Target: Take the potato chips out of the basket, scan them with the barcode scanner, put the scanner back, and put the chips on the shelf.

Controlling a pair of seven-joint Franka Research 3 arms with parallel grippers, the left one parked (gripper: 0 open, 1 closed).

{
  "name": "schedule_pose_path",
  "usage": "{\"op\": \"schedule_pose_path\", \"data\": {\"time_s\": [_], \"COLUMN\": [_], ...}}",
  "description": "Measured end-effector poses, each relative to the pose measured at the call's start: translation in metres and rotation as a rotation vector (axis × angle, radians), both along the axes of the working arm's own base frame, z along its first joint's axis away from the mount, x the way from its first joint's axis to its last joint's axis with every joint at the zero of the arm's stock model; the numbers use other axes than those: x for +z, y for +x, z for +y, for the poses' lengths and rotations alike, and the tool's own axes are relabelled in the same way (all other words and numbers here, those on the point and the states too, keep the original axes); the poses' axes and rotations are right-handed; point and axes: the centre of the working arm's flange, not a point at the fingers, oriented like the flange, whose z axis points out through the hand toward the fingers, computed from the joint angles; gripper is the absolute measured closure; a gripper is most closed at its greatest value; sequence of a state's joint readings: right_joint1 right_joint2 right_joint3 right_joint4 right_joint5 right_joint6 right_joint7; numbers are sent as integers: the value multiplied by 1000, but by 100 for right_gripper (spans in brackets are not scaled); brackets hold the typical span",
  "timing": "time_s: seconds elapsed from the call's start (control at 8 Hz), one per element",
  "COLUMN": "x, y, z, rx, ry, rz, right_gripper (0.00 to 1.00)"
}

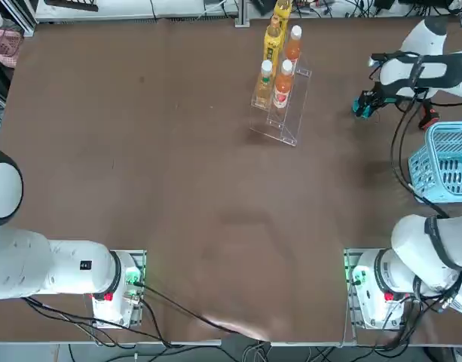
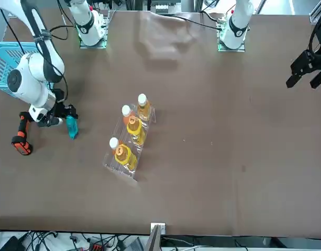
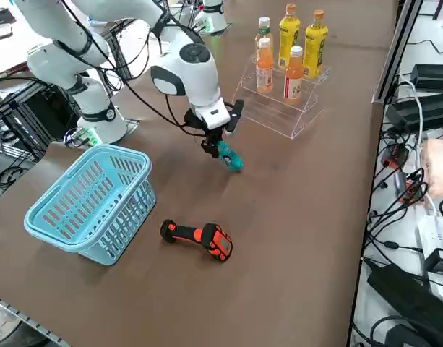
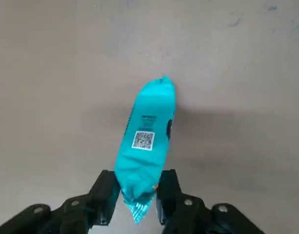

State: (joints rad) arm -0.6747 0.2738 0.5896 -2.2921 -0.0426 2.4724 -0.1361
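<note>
White, rounded arm (image 3: 181, 69) segments (black cables trailing), black end effector (image 4: 137, 197) fingers with small silver screws.

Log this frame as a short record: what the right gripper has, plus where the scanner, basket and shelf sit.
right gripper: shut on the chips packet, pinching one crimped end; rest of the packet hangs below the fingers, above the table
chips packet code: square printed code faces the wrist camera
barcode scanner: lying on the table beside the basket, not held
basket: upright near the right arm's base, no chips inside
shelf: holds five drink bottles; chips not yet on it
</note>
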Motion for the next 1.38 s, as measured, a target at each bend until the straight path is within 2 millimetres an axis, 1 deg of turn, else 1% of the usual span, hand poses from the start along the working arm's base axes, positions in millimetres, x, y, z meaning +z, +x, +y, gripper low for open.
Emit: {"op": "schedule_pose_path", "data": {"time_s": [0.25,0.75,1.38], "x": [-7,-22,-30], "y": [-1,-5,-7], "z": [1,3,5], "rx": [-8,-37,-52], "ry": [9,28,36], "rz": [13,47,65], "right_gripper": [55,54,46]}}
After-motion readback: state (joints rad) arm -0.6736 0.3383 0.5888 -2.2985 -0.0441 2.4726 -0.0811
